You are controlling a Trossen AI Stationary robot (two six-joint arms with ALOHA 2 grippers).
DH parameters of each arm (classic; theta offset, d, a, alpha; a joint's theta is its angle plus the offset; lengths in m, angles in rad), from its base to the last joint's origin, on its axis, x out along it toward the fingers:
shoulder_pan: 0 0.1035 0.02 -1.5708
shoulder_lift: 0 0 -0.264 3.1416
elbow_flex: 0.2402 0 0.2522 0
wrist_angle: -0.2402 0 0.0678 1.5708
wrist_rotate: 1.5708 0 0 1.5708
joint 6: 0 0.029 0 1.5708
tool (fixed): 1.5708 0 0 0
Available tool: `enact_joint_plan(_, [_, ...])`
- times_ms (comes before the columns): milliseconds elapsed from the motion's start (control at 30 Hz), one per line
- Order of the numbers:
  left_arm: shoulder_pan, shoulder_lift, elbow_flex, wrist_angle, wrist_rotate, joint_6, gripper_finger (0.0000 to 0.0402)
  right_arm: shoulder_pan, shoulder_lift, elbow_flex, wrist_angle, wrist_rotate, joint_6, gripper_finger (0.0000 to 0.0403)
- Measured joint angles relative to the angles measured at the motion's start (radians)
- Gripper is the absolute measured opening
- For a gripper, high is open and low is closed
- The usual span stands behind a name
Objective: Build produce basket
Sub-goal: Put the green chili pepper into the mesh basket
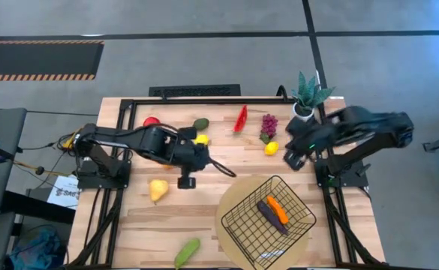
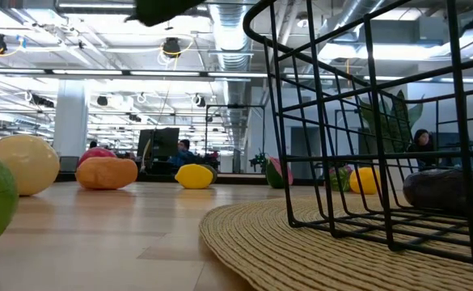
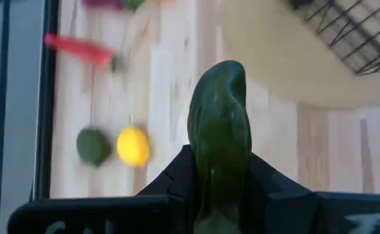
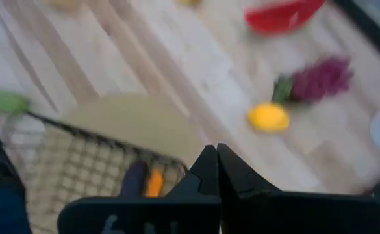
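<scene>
My left gripper (image 1: 207,160) is above the middle of the table, shut on a dark green cucumber (image 3: 219,130), which also shows at the top of the low view (image 2: 167,8). My right gripper (image 1: 293,159) is shut and empty (image 4: 217,162), above the table between a lemon (image 1: 271,148) and the black wire basket (image 1: 294,196). The basket stands on a round tan mat (image 1: 230,225). An aubergine (image 1: 267,212) and a carrot (image 1: 278,210) lie in it. My left gripper pinches the cucumber's near end (image 3: 210,185) between its two fingers (image 3: 170,185). The rest of the cucumber sticks out past the fingertips, along the fingers, toward the basket. It is lifted clear of the table.
Loose on the table are a red apple (image 1: 151,121), an avocado (image 1: 200,124), a lemon (image 1: 202,139), a watermelon slice (image 1: 241,118), grapes (image 1: 269,125), a pear (image 1: 157,189) and a light green cucumber (image 1: 187,252). A potted plant (image 1: 307,94) stands at the far right.
</scene>
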State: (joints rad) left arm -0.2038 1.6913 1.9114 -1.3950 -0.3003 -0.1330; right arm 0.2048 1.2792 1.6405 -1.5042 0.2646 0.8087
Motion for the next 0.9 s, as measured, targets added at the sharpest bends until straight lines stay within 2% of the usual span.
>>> enact_joint_plan(100, [-0.01,-0.005,0.0,-0.108,-0.002,-0.064,0.0046,0.043,0.081,0.0,-0.042,-0.055,0.036,0.0001])
enact_joint_plan(267, [-0.027,-0.005,0.0,-0.153,-0.001,-0.094,0.0046,0.138,0.191,0.0,-0.064,-0.152,0.087,0.0])
enact_joint_plan(400, [-0.034,-0.005,0.0,-0.153,-0.002,-0.095,0.0046,0.212,0.234,-0.002,-0.064,-0.155,0.157,0.0])
enact_joint_plan(467, [-0.035,-0.006,0.0,-0.124,-0.011,-0.092,0.0046,0.237,0.242,-0.002,-0.046,-0.118,0.204,0.0])
enact_joint_plan(533, [-0.035,-0.006,0.0,-0.053,-0.036,-0.074,0.0046,0.265,0.248,-0.003,0.013,-0.049,0.217,0.0])
enact_joint_plan(667, [-0.035,-0.01,-0.001,0.158,-0.03,-0.006,0.0046,0.31,0.232,-0.003,0.162,0.196,0.21,0.0])
enact_joint_plan(800, [-0.035,-0.019,0.027,0.344,0.102,0.064,0.0046,0.353,0.212,-0.002,0.278,0.443,0.147,0.0])
enact_joint_plan(900, [-0.037,-0.022,0.075,0.397,0.148,0.087,0.0045,0.391,0.197,-0.002,0.367,0.64,0.047,0.0])
